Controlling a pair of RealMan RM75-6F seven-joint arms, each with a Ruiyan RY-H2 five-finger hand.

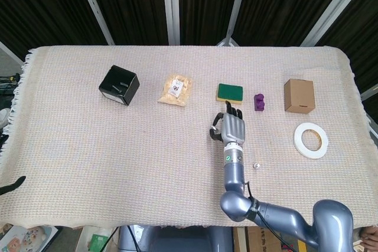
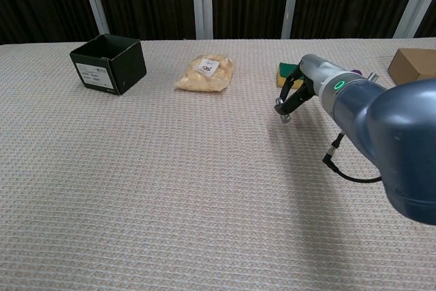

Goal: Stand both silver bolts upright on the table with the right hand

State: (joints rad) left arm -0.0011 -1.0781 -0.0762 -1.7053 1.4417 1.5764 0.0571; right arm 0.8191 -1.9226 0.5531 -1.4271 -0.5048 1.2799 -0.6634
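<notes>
the right hand (image 2: 294, 95) hovers just above the table (image 1: 88, 157), pinching one silver bolt (image 2: 282, 111) head-down in its fingertips, not yet set down. a second bolt (image 1: 256, 164) sits near the forearm; whether it is upright is unclear.

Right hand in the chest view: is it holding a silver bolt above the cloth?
Yes, the right hand pinches a small silver bolt at its fingertips, lifted clear of the beige woven tablecloth.
</notes>
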